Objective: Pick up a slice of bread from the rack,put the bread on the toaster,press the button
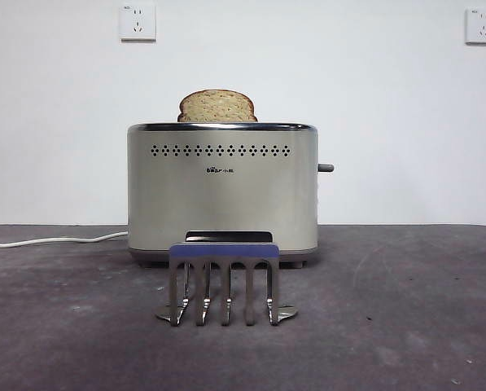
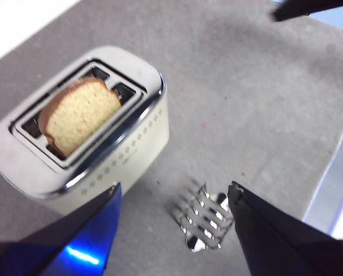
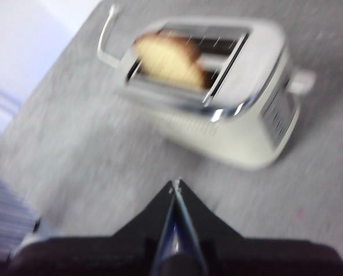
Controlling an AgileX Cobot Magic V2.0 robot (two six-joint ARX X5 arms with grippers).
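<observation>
Grey table (image 1: 405, 326) under a white wall: I see my left claw (image 2: 174, 198) hanging wide open and empty above the rack (image 1: 225, 281), the slice of bread (image 1: 216, 107) standing in the toaster (image 1: 222, 195) behind it, and my right claw (image 3: 175, 185) pressed closed, empty.

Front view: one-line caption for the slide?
Slice of bread standing in the toaster slot; empty rack in front, no arms in frame.

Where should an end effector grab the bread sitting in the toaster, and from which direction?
Grip the domed top of the slice of bread across its flat faces, coming straight down from above. Only that part stands clear of the toaster slot.
</observation>
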